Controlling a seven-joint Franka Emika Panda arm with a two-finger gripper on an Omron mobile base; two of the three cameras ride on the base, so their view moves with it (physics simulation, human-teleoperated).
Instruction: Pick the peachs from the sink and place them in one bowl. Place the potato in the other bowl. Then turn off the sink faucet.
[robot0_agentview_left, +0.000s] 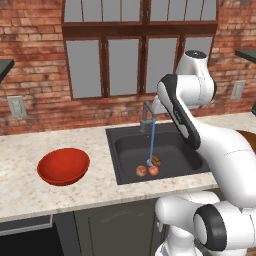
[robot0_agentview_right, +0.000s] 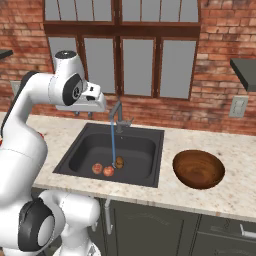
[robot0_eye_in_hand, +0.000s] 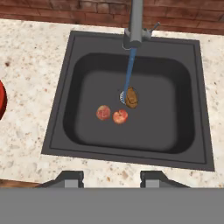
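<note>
Two small reddish peaches (robot0_eye_in_hand: 103, 112) (robot0_eye_in_hand: 120, 116) lie side by side on the floor of the dark grey sink (robot0_eye_in_hand: 87, 144). Just behind them the brown potato (robot0_eye_in_hand: 131, 97) rests at the drain. From the grey faucet (robot0_eye_in_hand: 135, 26) a thin blue stream of water runs down beside the potato. High above the basin hangs my gripper (robot0_eye_in_hand: 111, 179), open with nothing between its fingers. The peaches (robot0_agentview_left: 141, 171) (robot0_agentview_left: 153, 170) and the potato (robot0_agentview_left: 157, 161) also show in the left base view. The glossy red bowl (robot0_agentview_left: 63, 166) stands left of the sink, the brown wooden bowl (robot0_agentview_right: 198, 168) to its right.
A speckled stone counter (robot0_agentview_left: 30, 150) surrounds the sink. A brick wall with a window (robot0_agentview_right: 135, 60) rises close behind the faucet. My white arm (robot0_agentview_left: 220, 150) covers the counter on the sink's right in the left base view.
</note>
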